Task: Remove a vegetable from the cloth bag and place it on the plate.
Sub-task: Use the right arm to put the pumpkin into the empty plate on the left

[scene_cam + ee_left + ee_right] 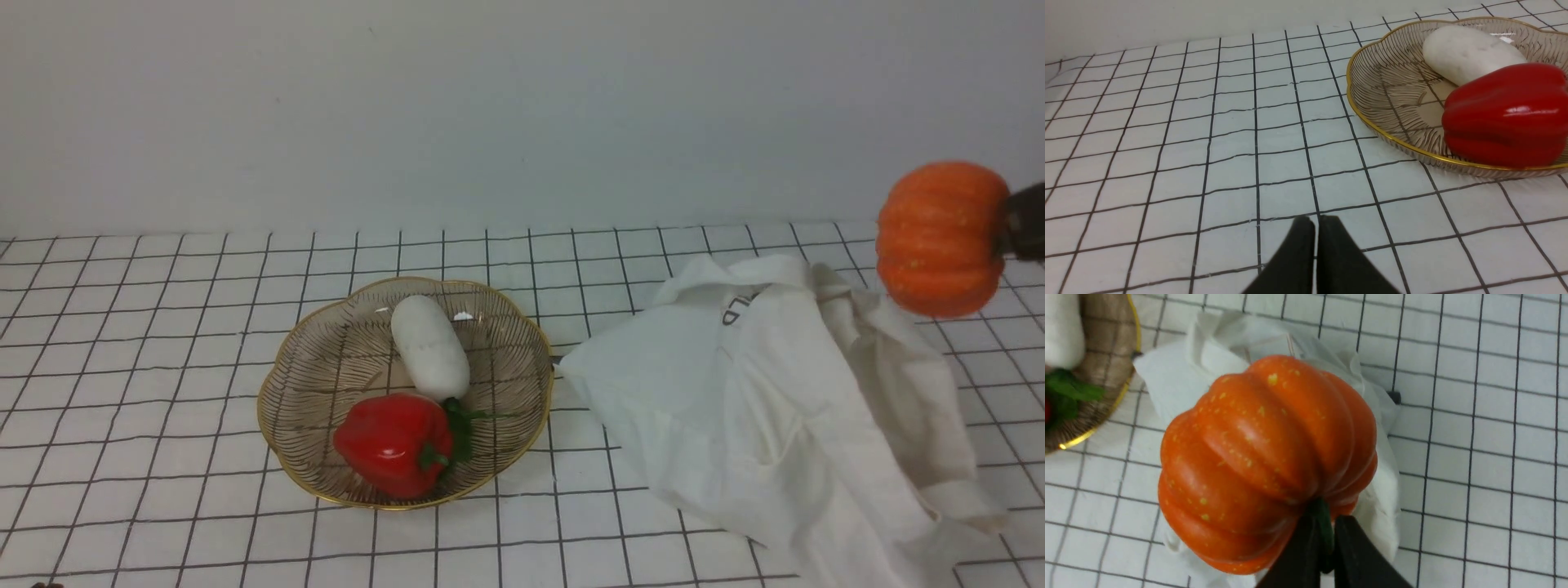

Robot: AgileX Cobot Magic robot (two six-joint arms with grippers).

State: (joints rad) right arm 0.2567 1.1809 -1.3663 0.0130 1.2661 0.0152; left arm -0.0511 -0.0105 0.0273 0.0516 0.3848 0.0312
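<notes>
The ribbed orange pumpkin (pixel 939 237) hangs sideways above the crumpled white cloth bag (pixel 784 392), green stem (pixel 1322 516) toward 3 o'clock and clamped in the right claw (pixel 1325 535), with the gold-rimmed ribbed glass plate (pixel 318 367) at the bag's 9 o'clock and the left claw (pixel 1315 224) pressed together.

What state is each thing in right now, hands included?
bag: crumpled on the table.
pumpkin: out of the bag, in the air, held by its stem.
right hand: shut on the pumpkin stem.
left hand: shut, empty.
plate: holding two vegetables.
red pepper: on its side on the plate.
white vegetable: lying on the plate beside the red pepper.
</notes>
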